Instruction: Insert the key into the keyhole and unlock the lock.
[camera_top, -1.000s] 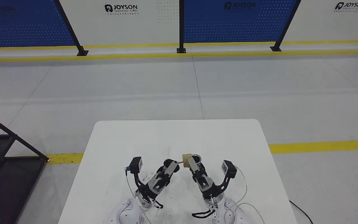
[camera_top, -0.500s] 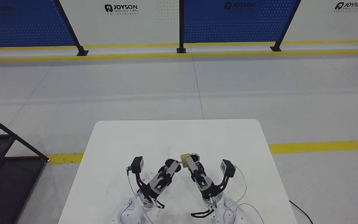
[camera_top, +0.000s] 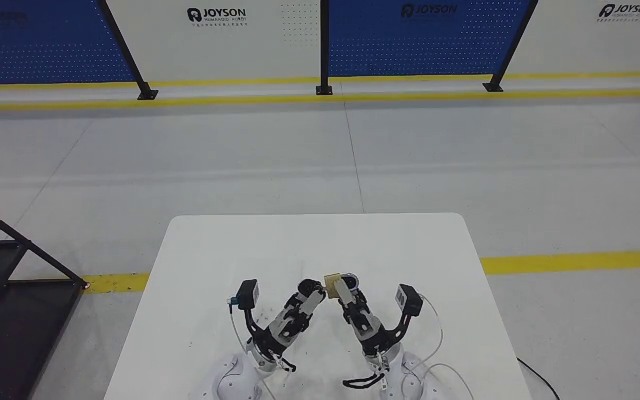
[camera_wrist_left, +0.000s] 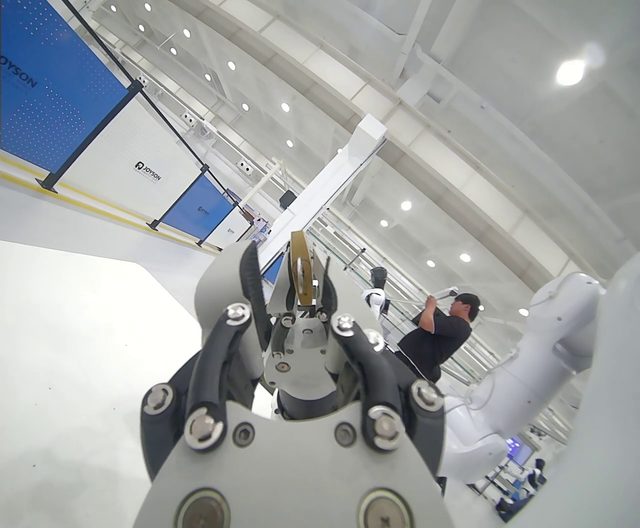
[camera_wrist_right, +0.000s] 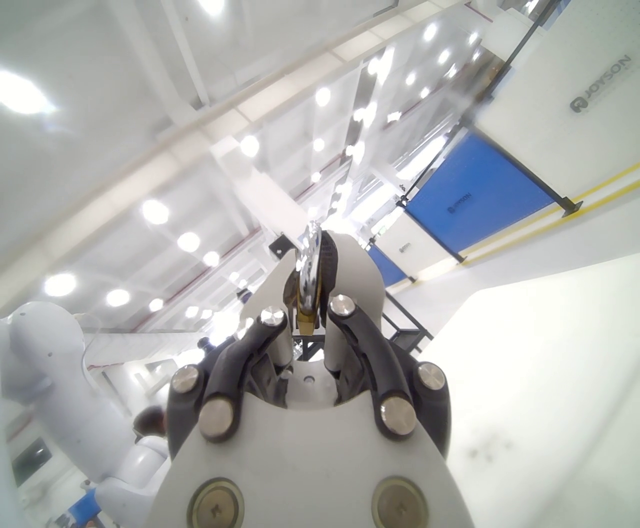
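Note:
A brass padlock (camera_top: 334, 282) hangs above the white table (camera_top: 300, 240) near its front middle, and my right gripper (camera_top: 344, 289) is shut on it. In the right wrist view the brass body (camera_wrist_right: 306, 312) sits pinched in the right gripper (camera_wrist_right: 310, 270), with a silver part above it. My left gripper (camera_top: 312, 291) sits just left of the lock, tip almost touching it. In the left wrist view the lock's narrow brass face (camera_wrist_left: 300, 272) shows at the left gripper's (camera_wrist_left: 287, 275) tip. That face carries a round silver part, and I cannot tell whether it is the key.
A black stand (camera_top: 30, 262) is by the table's left edge. Both arms crowd the front of the table, and the far half (camera_top: 320, 235) is bare white surface. Blue and white barriers (camera_top: 420, 35) stand far back across the floor.
My left gripper has edged a little closer to the lock. The right gripper with the lock has hardly moved.

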